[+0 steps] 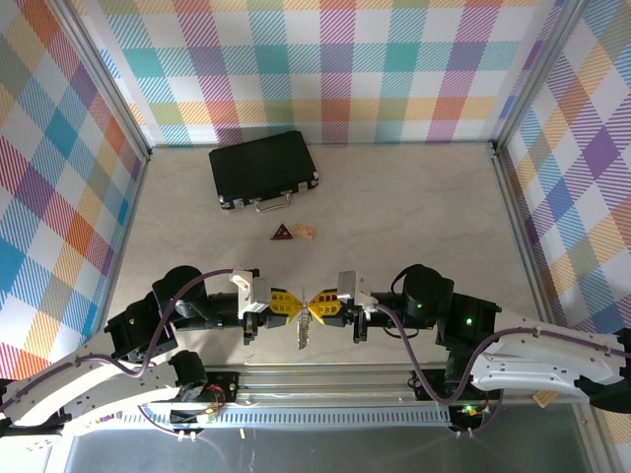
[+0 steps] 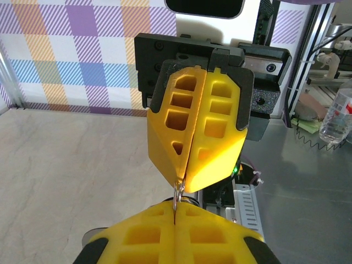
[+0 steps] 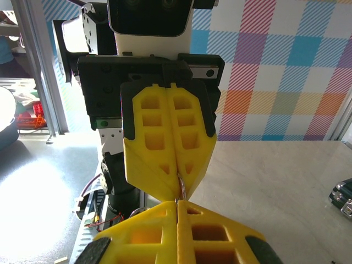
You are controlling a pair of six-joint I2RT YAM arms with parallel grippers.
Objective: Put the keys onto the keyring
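Over the table point(image 1: 414, 217) — keyring point(image 2: 177, 192) pinched between left gripper point(image 1: 297, 304) and right gripper point(image 1: 317, 305).

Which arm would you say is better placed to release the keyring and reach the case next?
Left, probably. Left claw and right claw both pinch the keyring tip to tip; the case lies left of centre, on the left arm's side.

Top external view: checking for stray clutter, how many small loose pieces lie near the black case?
2: a dark-red triangle and a tan chip close beside it, both on the table just in front of the black case. Others may be hidden from this camera.
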